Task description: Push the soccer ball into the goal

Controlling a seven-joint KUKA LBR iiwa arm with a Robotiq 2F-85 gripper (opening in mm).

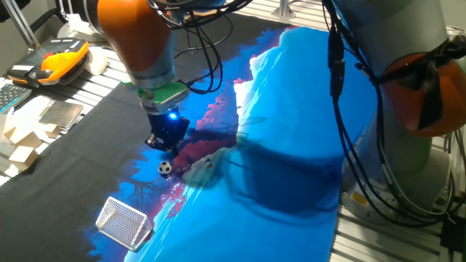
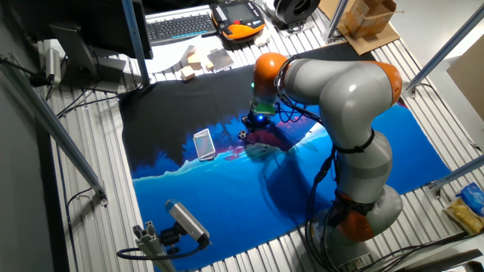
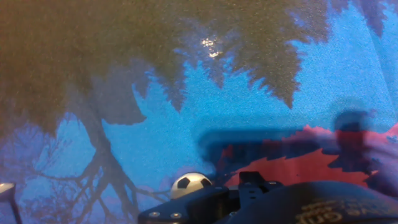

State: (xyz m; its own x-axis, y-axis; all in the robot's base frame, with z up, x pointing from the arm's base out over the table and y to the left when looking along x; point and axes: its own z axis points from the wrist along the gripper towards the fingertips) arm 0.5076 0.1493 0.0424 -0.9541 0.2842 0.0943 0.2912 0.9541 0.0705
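The goal had nothing inside it. It sat on the printed cloth that covered the counter, near the cloth's dark edge. The soccer ball lay on the cloth too, a little way from the goal and not touching it. The gripper hung right beside the ball, on the side away from the goal. I could not tell if it touched the ball. The jaws were clenched, and they looked like one dark lump.

The first fixed view showed the goal's wire mesh up close. The other fixed view showed the goal small and from above, with the ball between it and the gripper. Both fixed views showed the keyboard past the far edge of the counter. The hand view showed the ball peeking over the dark gripper body, low in the picture. Only a corner of the goal showed there
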